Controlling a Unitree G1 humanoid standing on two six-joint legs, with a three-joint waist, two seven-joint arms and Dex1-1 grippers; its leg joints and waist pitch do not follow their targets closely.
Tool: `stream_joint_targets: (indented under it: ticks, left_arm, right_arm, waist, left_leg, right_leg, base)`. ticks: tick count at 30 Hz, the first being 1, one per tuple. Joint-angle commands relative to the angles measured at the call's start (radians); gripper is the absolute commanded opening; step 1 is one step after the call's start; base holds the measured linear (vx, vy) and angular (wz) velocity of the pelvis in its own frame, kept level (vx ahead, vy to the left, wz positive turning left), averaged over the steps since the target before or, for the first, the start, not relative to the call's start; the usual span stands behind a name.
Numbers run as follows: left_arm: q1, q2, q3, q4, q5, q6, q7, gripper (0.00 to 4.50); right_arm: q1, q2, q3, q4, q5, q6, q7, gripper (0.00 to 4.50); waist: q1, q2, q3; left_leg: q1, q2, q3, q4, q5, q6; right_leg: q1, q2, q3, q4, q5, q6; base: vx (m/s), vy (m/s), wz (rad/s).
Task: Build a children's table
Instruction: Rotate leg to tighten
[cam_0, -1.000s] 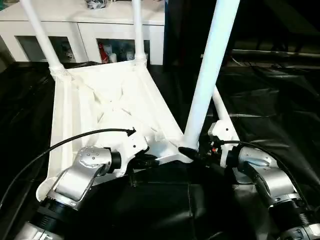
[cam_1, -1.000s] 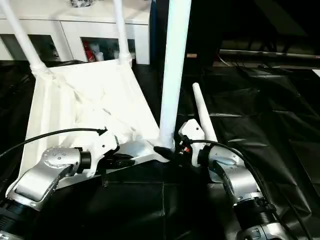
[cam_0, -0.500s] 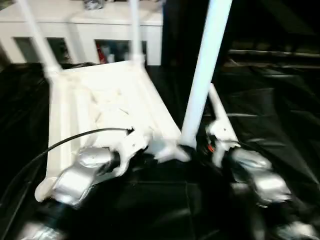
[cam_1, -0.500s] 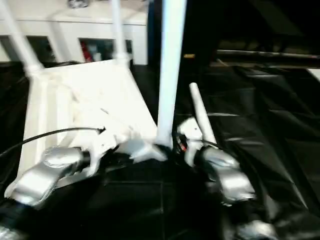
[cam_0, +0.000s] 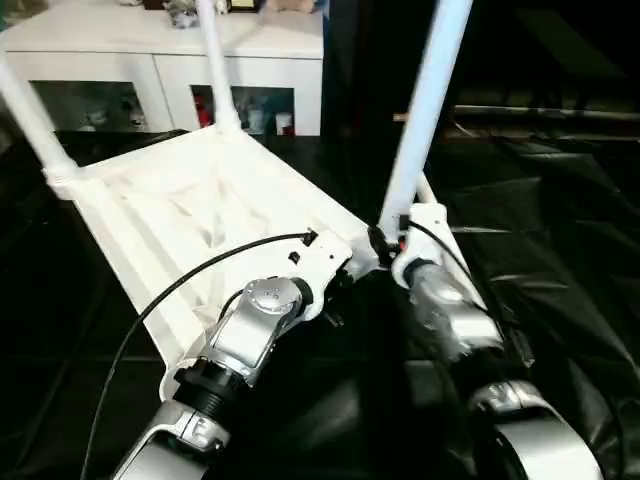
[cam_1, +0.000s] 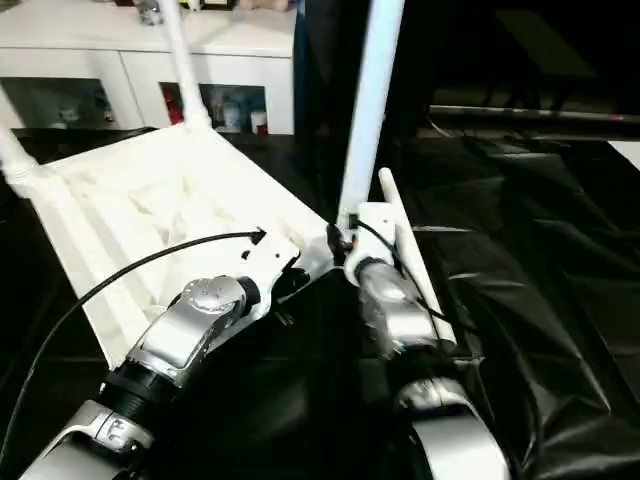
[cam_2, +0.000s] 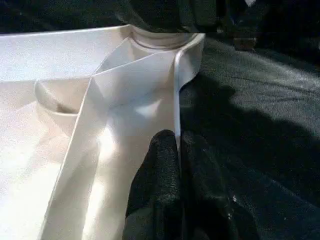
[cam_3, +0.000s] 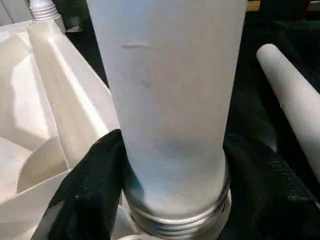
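- Leftmost, the tabletop (cam_0: 190, 215) lies upside down on a black sheet (cam_0: 560, 270), ribbed underside up, with two legs (cam_0: 28, 115) standing upright in its far corner sockets, well beyond the left gripper.
- Behind those legs stands a white cabinet (cam_0: 160, 60) with glass doors.
- Next, the left gripper (cam_2: 178, 150) has its two black fingers pinched tight on the thin rim of the tabletop, just short of the near corner socket.
- Right beside it, a third leg (cam_0: 425, 100) rises upright from that near corner socket; the right gripper (cam_3: 172, 165) is wrapped around the leg's base, one black finger on each side, just above the threaded collar.
- Farthest right, a fourth leg (cam_1: 405, 250) lies flat on the black sheet, just beyond the right gripper and apart from the tabletop.
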Motion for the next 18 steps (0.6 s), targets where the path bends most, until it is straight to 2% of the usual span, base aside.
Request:
stream_joint_targets:
  ticks: [1,2,4,5,6,7,8,9,11,13,14,15,16,17,18]
  left_arm:
    - [0.005,0.023,-0.004,-0.058,0.002,-0.055,-0.039,0.0]
    - [0.012,0.033,-0.009,-0.07,0.0,-0.053,-0.052,0.0]
    - [0.016,0.038,-0.013,-0.076,-0.002,-0.049,-0.058,0.0]
    - [0.025,0.05,-0.019,-0.088,-0.007,-0.043,-0.066,0.0]
    - [0.028,0.053,-0.019,-0.092,-0.008,-0.041,-0.068,0.0]
    - [0.03,0.054,-0.017,-0.094,-0.008,-0.04,-0.069,0.0]
    - [0.034,0.056,-0.015,-0.098,-0.008,-0.039,-0.072,0.0]
    - [0.034,0.056,-0.015,-0.098,-0.008,-0.039,-0.072,0.0]
    - [0.038,0.059,-0.011,-0.101,-0.009,-0.035,-0.07,0.0]
    - [0.038,0.059,-0.011,-0.101,-0.009,-0.036,-0.07,0.0]
    - [0.039,0.059,-0.006,-0.101,-0.01,-0.038,-0.063,0.0]
    - [0.038,0.058,-0.001,-0.098,-0.007,-0.045,-0.051,0.0]
    - [0.035,0.051,0.011,-0.095,-0.016,-0.052,-0.043,0.0]
    - [0.033,0.045,0.024,-0.095,-0.025,-0.058,-0.038,0.58]
    - [0.035,0.039,0.039,-0.111,-0.048,-0.049,-0.05,0.58]
  right_arm:
    - [0.028,-0.017,-0.017,0.073,-0.012,0.025,0.0,2.64]
    - [0.027,-0.015,-0.023,0.067,0.0,0.008,0.03,3.33]
    - [0.025,-0.015,-0.025,0.067,0.004,-0.012,0.041,3.33]
    - [0.016,-0.018,-0.025,0.07,0.006,-0.051,0.063,3.33]
    - [0.015,-0.02,-0.025,0.065,0.005,-0.06,0.065,3.6]
    - [0.011,-0.023,-0.026,0.066,0.001,-0.071,0.068,3.6]
    - [0.012,-0.029,-0.027,0.053,0.001,-0.076,0.081,3.71]
    - [0.012,-0.029,-0.027,0.053,0.001,-0.076,0.081,3.76]
    - [0.049,-0.054,-0.017,-0.05,0.018,-0.063,0.157,3.76]
    - [0.057,-0.058,-0.014,-0.067,0.02,-0.061,0.169,3.76]
    - [0.093,-0.075,-0.01,-0.146,0.04,-0.036,0.216,3.76]
    - [0.142,-0.1,0.002,-0.244,0.054,-0.01,0.265,3.76]
    - [0.185,-0.123,0.013,-0.324,0.07,0.017,0.308,3.76]
    - [0.221,-0.143,0.023,-0.391,0.084,0.039,0.349,3.75]
    - [0.253,-0.162,0.031,-0.445,0.09,0.048,0.369,3.75]
  waist:
    - [-0.001,-0.003,-0.059]
    - [-0.001,-0.002,-0.059]
    - [-0.002,-0.001,-0.061]
    - [0.001,0.001,-0.065]
    - [0.002,0.001,-0.064]
    - [0.005,0.005,-0.066]
    - [0.005,0.003,-0.066]
    - [0.006,0.003,-0.066]
    - [0.009,0.001,-0.067]
    - [0.009,0.001,-0.067]
    - [0.01,0.001,-0.066]
    - [0.014,0.007,-0.066]
    - [0.017,0.002,-0.066]
    - [0.017,0.003,-0.063]
    - [0.02,0.009,-0.063]
  left_leg:
    - [0.011,0.048,-0.026,-0.085,-0.371,-0.018]
    - [0.01,0.049,-0.025,-0.085,-0.367,-0.013]
    - [0.008,0.05,-0.024,-0.085,-0.356,-0.013]
    - [0.01,0.051,-0.021,-0.081,-0.336,-0.01]
    - [0.007,0.052,-0.018,-0.081,-0.31,-0.006]
    - [0.007,0.052,-0.018,-0.079,-0.295,-0.005]
    - [0.007,0.051,-0.015,-0.078,-0.279,0.0]
    - [0.006,0.051,-0.015,-0.078,-0.274,0.003]
    - [0.004,0.052,-0.014,-0.076,-0.25,0.016]
    - [-0.001,0.052,-0.015,-0.077,-0.229,0.024]
    - [0.0,0.052,-0.015,-0.077,-0.23,0.026]
    - [0.003,0.054,-0.015,-0.077,-0.238,0.027]
    - [0.003,0.054,-0.016,-0.077,-0.233,0.032]
    - [-0.001,0.052,-0.015,-0.079,-0.242,0.034]
    - [-0.001,0.051,-0.017,-0.078,-0.246,0.034]
  right_leg:
    - [0.027,-0.071,0.046,-0.091,-0.457,-0.108]
    - [0.028,-0.072,0.047,-0.09,-0.44,-0.114]
    - [0.03,-0.071,0.048,-0.087,-0.421,-0.122]
    - [0.027,-0.072,0.051,-0.082,-0.38,-0.141]
    - [0.029,-0.069,0.053,-0.076,-0.335,-0.161]
    - [0.03,-0.069,0.053,-0.073,-0.313,-0.168]
    - [0.029,-0.065,0.053,-0.068,-0.277,-0.18]
    - [0.031,-0.065,0.053,-0.067,-0.269,-0.184]
    - [0.035,-0.065,0.053,-0.063,-0.241,-0.192]
    - [0.039,-0.064,0.053,-0.059,-0.221,-0.194]
    - [0.04,-0.064,0.052,-0.061,-0.225,-0.193]
    - [0.038,-0.064,0.054,-0.063,-0.232,-0.184]
    - [0.041,-0.062,0.053,-0.063,-0.224,-0.173]
    - [0.044,-0.06,0.053,-0.069,-0.241,-0.165]
    - [0.045,-0.062,0.053,-0.069,-0.259,-0.16]
  base:
    - [0.0,0.0,0.0]
    - [0.0,0.0,0.0]
    - [0.0,0.0,0.0]
    - [0.0,0.0,0.0]
    - [0.0,0.0,0.0]
    - [0.0,0.0,0.0]
    - [0.0,0.0,0.0]
    - [0.0,0.0,0.0]
    - [0.0,0.0,0.0]
    - [0.0,0.0,0.0]
    - [0.0,0.0,0.0]
    - [0.0,0.0,0.0]
    - [0.0,0.0,0.0]
    - [0.0,0.0,0.0]
    - [0.0,0.0,0.0]
